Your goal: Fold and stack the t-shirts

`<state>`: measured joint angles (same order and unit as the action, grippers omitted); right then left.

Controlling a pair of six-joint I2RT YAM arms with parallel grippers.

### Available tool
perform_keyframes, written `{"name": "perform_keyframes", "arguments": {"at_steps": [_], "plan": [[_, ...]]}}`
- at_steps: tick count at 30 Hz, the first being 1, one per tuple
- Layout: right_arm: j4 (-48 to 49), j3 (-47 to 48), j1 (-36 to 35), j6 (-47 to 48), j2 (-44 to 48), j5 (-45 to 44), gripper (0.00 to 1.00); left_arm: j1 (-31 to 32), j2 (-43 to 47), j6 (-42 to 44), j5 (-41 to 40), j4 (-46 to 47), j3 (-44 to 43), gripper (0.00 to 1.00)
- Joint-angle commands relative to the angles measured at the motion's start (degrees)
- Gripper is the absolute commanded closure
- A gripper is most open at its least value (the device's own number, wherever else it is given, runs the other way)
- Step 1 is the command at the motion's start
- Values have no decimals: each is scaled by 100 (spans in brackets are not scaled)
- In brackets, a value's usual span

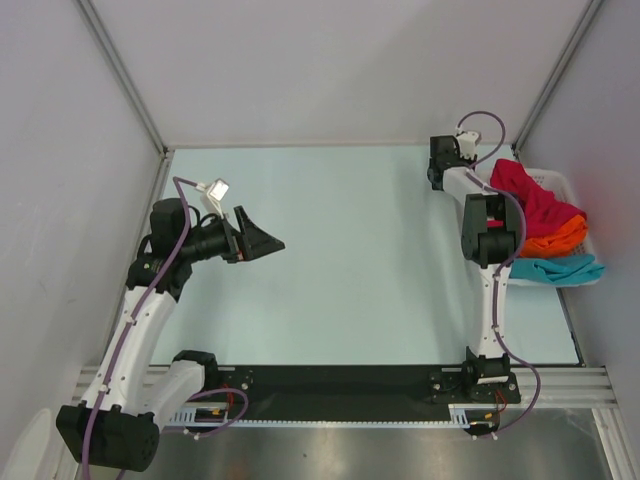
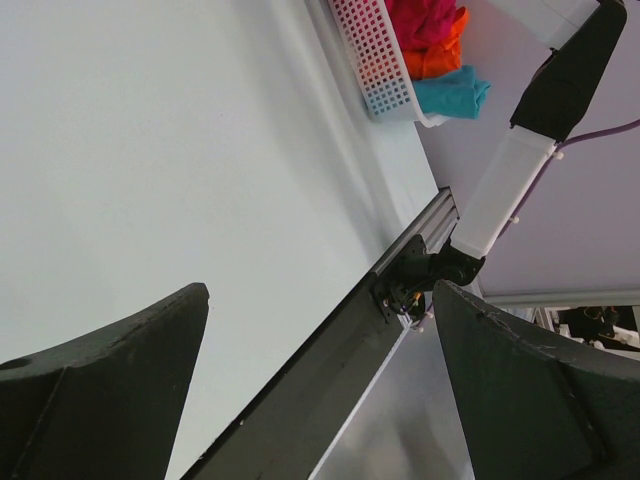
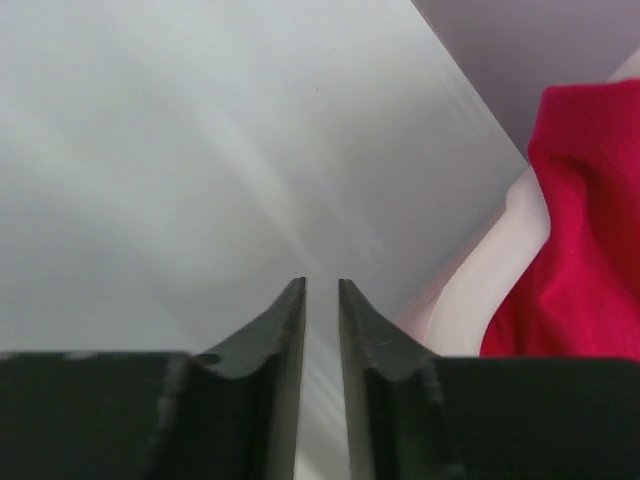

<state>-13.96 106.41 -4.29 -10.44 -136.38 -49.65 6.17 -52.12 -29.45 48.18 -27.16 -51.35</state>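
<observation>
The t-shirts sit heaped in a white slatted basket (image 1: 572, 186) at the right edge of the table (image 1: 350, 230), none of them out on the table. The crimson shirt (image 1: 528, 195) lies at the far end of the heap and spills over the basket's left rim. The orange shirt (image 1: 556, 236) is bunched just near of it and touches it. The teal shirt (image 1: 560, 268) is nearest of the three and drapes over the basket's near end.

The right gripper (image 1: 440, 170) is stretched to the far right part of the table, just to the left of the basket's far end. In the right wrist view its jaws (image 3: 322, 285) stand only narrowly apart, a thin slit between them with bare table showing through and nothing held. The crimson shirt (image 3: 590, 220) fills the right side of that view, hanging over the pale basket rim (image 3: 480, 300). It is beside the jaws, off to their right, and not between them. Whether the cloth touches the finger I cannot tell.

The left gripper (image 1: 270, 240) hangs over the left half of the table, pointing right, well apart from the basket. Its jaws (image 2: 320, 300) are spread wide with nothing in them. Its wrist view looks across the bare table to the basket (image 2: 375, 50) with the crimson (image 2: 420, 18), orange (image 2: 440, 58) and teal (image 2: 455, 92) cloth in it.
</observation>
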Motion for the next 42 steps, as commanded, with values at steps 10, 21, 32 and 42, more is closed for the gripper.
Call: {"name": "perform_keyframes", "arguments": {"at_steps": [10, 21, 32, 42], "plan": [[-1644, 2420, -1397, -572, 917, 894, 48, -55, -88, 19, 112, 615, 213, 0], [-1725, -2192, -2778, -2190, 4653, 1247, 48, -64, -1071, -52, 25, 774, -770, 0], [-3218, -3960, -2963, -3378, 6632, 851, 48, -64, -2566, -878, -687, 1457, -1791, 0], [-2981, -4762, -3007, -3149, 7837, 1229, 48, -11, -1803, -1063, -757, 1706, -1333, 0]]}}
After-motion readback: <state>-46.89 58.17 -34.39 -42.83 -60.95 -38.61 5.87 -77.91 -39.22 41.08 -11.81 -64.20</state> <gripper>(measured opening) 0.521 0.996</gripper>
